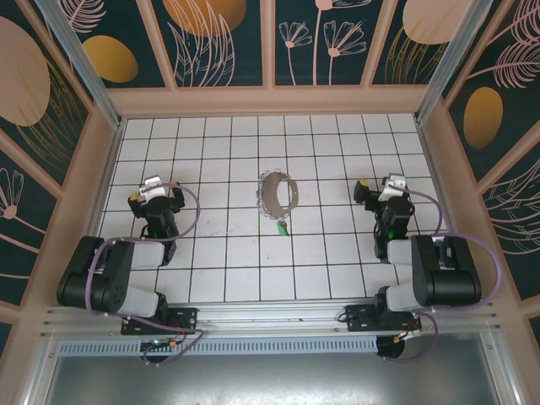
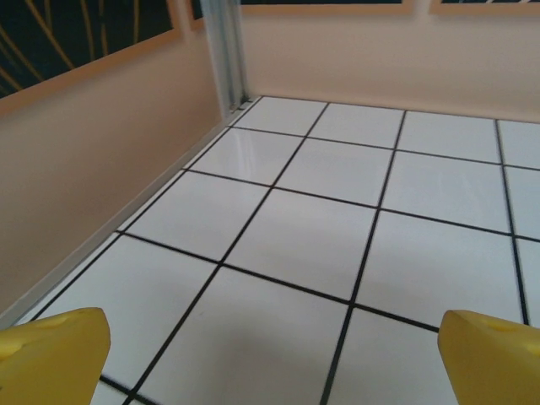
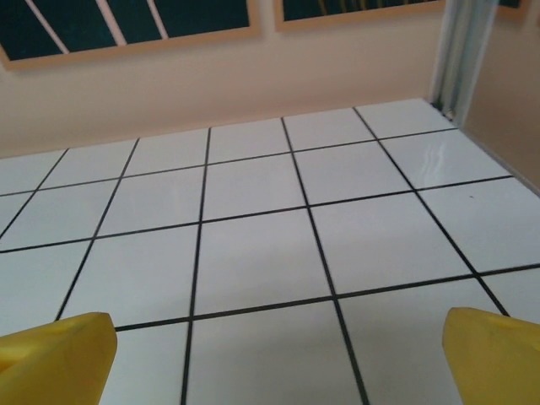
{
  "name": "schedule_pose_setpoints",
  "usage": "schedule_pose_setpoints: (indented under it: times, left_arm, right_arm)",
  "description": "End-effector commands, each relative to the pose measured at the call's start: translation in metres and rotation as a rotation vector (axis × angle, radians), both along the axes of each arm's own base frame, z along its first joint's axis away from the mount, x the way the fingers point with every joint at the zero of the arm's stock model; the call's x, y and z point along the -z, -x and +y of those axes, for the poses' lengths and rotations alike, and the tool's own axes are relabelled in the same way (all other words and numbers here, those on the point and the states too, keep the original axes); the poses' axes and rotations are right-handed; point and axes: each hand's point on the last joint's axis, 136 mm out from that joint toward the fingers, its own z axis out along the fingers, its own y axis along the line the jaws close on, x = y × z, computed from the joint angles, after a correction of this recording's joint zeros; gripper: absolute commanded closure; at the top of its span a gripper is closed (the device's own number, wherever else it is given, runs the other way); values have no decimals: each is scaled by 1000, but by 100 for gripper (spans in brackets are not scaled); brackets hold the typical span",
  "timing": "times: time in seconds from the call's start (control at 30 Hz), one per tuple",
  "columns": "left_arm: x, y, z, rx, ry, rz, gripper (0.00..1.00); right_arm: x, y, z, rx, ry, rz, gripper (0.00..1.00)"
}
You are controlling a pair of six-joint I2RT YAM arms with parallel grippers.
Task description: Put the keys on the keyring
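Top external: bumpy metal keyring, tiny grn key.

One green key lay on the desk, at six o'clock from the one keyring, a single grey chain loop. Two pincers were counted: the left pincer and the right pincer, two yellow fingers apiece

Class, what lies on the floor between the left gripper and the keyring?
The top view shows bare white tiles between the left gripper and the keyring.
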Motion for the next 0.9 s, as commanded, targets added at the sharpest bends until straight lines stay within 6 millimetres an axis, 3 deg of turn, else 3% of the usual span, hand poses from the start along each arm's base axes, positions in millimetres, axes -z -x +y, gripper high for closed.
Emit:
schedule_pose_setpoints:
  times: [0.0,0.1,0.17,0.27,0.6,0.87]
  left_arm:
    - [-28,-9,-3,51,-4,-136,1]
    - [-23,-17,-3,98,26,-107,1]
    - [-20,-20,0,124,66,-108,1]
    - [-20,-8,-3,153,61,-170,1]
    - [-18,-9,-3,153,62,-151,1]
    - [-18,-9,-2,153,61,-152,1]
  right_arm:
    - [-18,9,-6,15,-15,-163,1]
    - [-10,-1,1,-22,-6,-107,1]
    - [-9,-6,-9,38,-20,-92,1]
    - [-8,-6,-13,62,-23,-87,1]
    - [-11,-2,-2,51,26,-109,1]
    - [-6,-11,3,-40,-11,-69,1]
